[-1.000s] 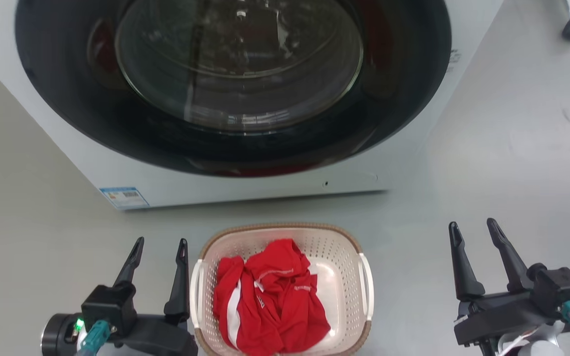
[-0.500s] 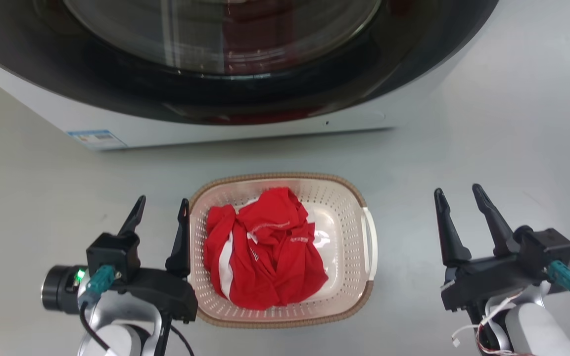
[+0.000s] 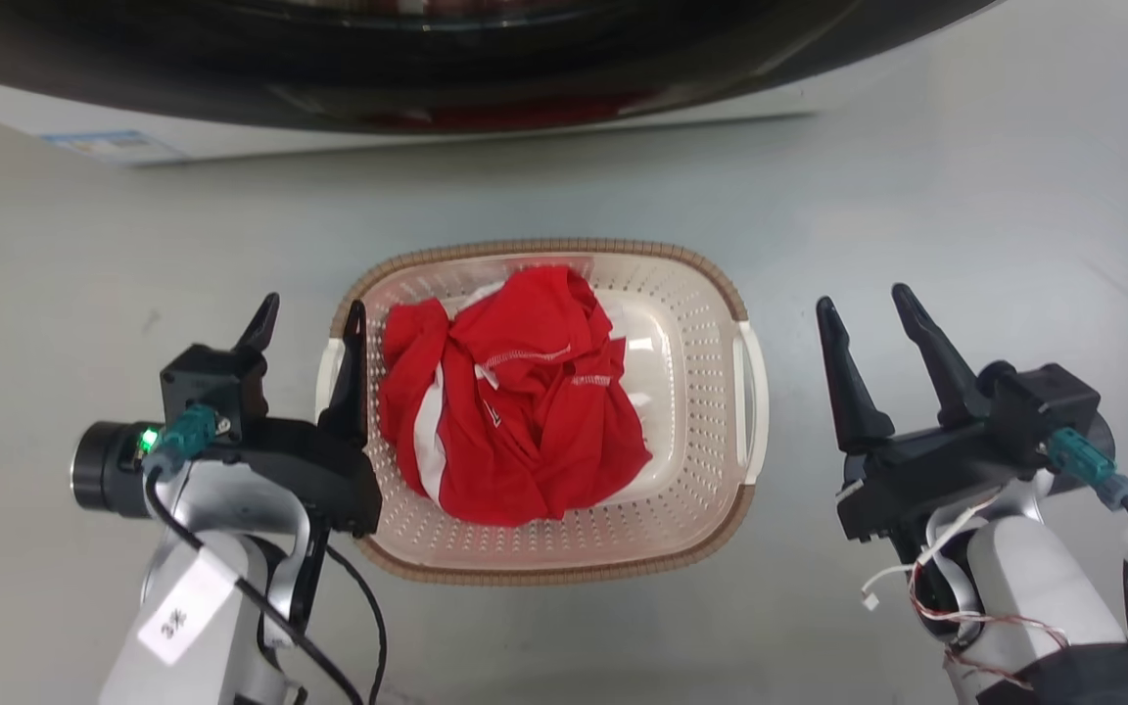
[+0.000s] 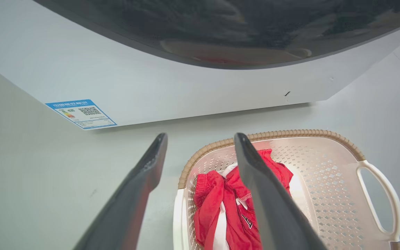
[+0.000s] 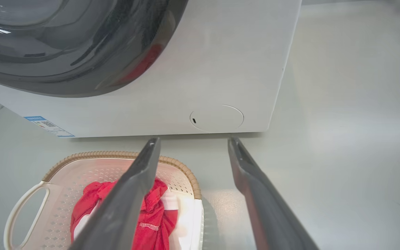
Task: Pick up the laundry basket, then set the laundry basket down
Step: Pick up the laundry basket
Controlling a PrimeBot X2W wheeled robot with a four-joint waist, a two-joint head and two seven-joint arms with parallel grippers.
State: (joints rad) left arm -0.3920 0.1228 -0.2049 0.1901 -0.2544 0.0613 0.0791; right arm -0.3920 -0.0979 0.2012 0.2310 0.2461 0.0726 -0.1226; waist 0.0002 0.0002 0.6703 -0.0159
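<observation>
Directly below the head camera, the laundry basket sits on the grey floor, just in front of a white front-loading washing machine whose dark round door runs along the top edge. The basket is cream, with perforated walls, a brown woven-look rim and a white handle on each side. A crumpled red garment with white stripes lies inside it.

The left gripper is at the basket's left side with its fingers spread. The outer one is over the floor and the inner one over the basket's left edge. In the left wrist view that edge shows between the two fingers; I cannot tell whether either touches it.

The right gripper is near the right handle but apart from it, fingers spread and holding nothing. A blue label is stuck low on the washer's front.
</observation>
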